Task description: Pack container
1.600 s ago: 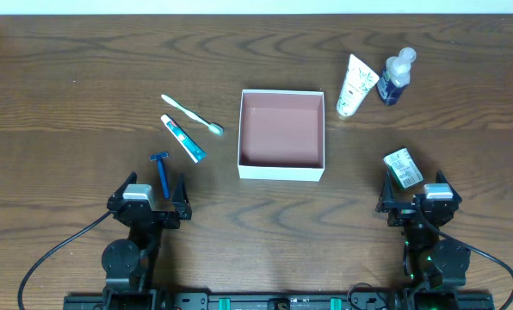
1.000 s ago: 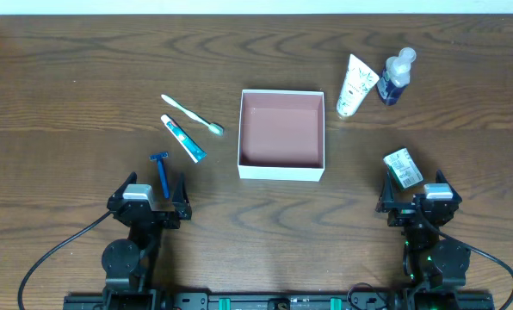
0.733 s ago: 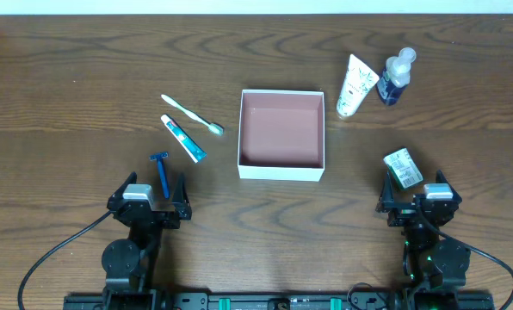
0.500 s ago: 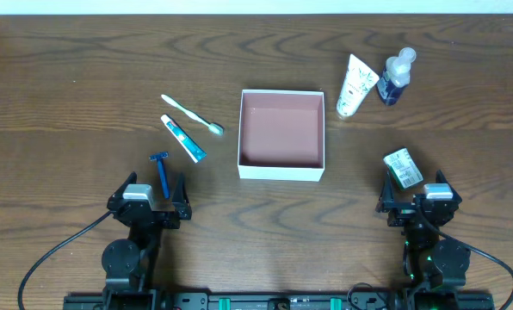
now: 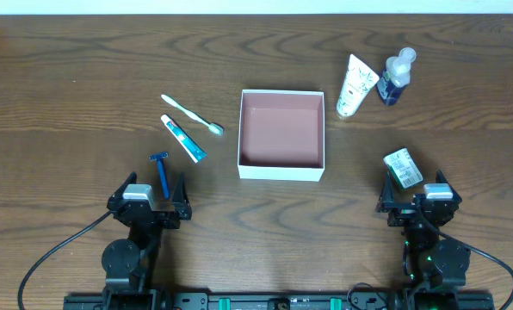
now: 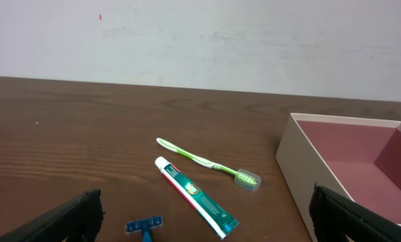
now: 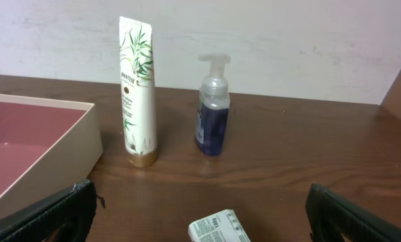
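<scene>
The container (image 5: pixel 281 170), a white-walled square box with a reddish-brown floor, sits empty at the table's middle; it also shows in the left wrist view (image 6: pixel 301 181) and the right wrist view (image 7: pixel 46 171). Left of it lie a green toothbrush (image 5: pixel 191 114), a toothpaste tube (image 5: pixel 182 138) and a blue razor (image 5: pixel 162 170). Right of it are a white tube (image 5: pixel 355 84), a blue pump bottle (image 5: pixel 395 77) and a wrapped soap bar (image 5: pixel 403 167). My left gripper (image 5: pixel 149 191) is open and empty just on the near side of the razor. My right gripper (image 5: pixel 416 191) is open and empty just on the near side of the soap.
A white wall runs along the table's far edge. Bare wood lies between the container and both grippers. Black cables trail from both arm bases at the table's near edge.
</scene>
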